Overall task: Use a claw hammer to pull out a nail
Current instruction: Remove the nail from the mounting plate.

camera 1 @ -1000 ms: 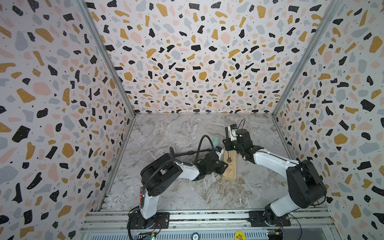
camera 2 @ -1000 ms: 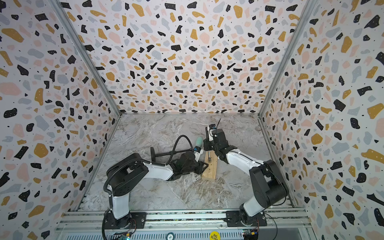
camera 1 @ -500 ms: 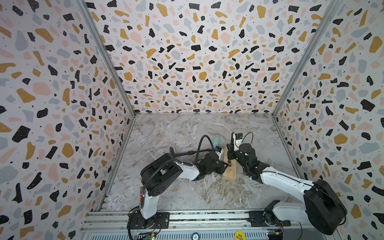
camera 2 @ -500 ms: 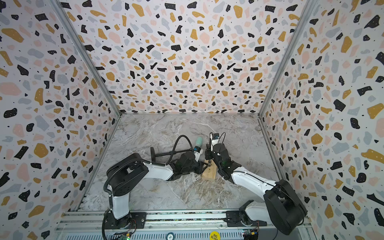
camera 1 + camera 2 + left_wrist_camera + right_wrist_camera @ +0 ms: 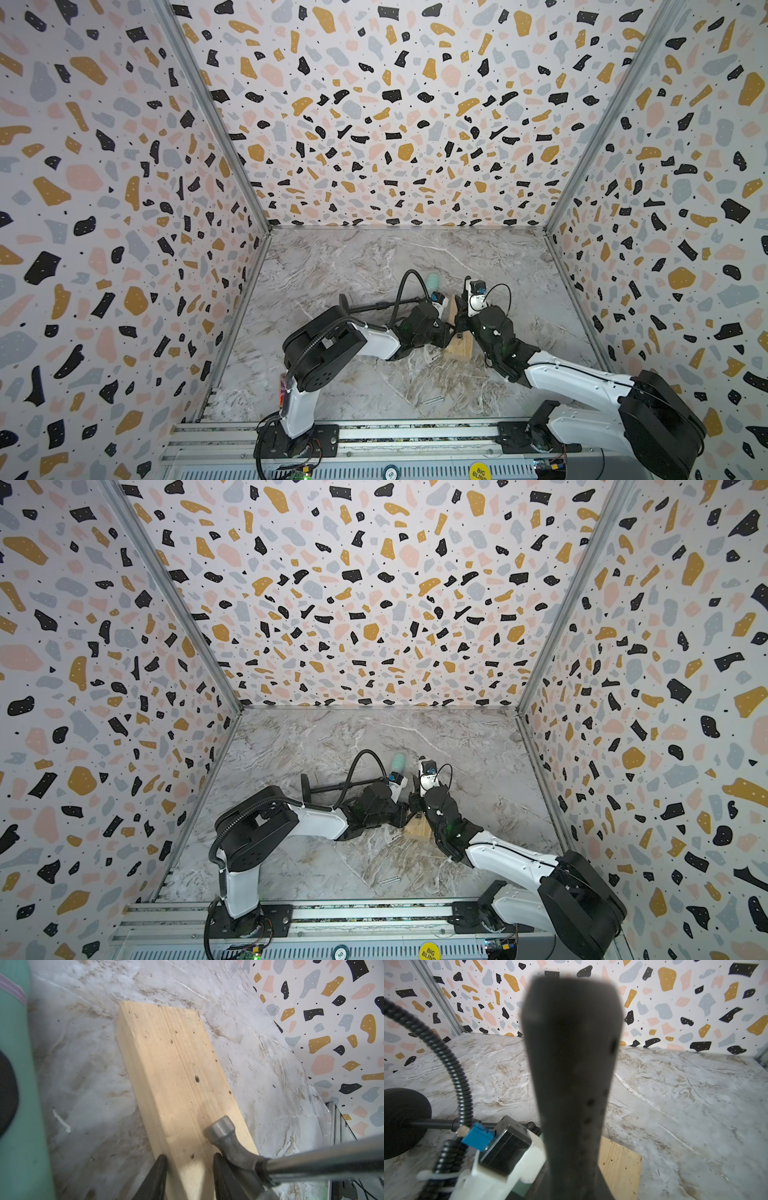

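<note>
A pale wooden block (image 5: pixel 461 350) (image 5: pixel 418 831) lies on the marble floor between my arms. My left gripper (image 5: pixel 189 1158) (image 5: pixel 448 332) is shut on the block (image 5: pixel 176 1074), one black finger at a long side and the other over the top. The claw hammer's silvery head (image 5: pixel 224 1132) rests on the block beside a left finger, and its shaft runs off to one side. My right gripper (image 5: pixel 459 322) (image 5: pixel 415 803) is shut on the hammer's black handle (image 5: pixel 571 1064), which fills the right wrist view and hides the fingers. The claw and the nail are hidden.
A mint-green stick tool (image 5: pixel 432 282) (image 5: pixel 16 1084) lies just behind the left gripper. A black rod with disc ends (image 5: pixel 374 306) (image 5: pixel 402 1122) lies to its left. A thin silvery piece (image 5: pixel 432 401) lies near the front rail. Patterned walls close three sides.
The right arm has swung its elbow out to the right and low, drawing the gripper and hammer handle a little toward the front. The left arm and the block have stayed put.
</note>
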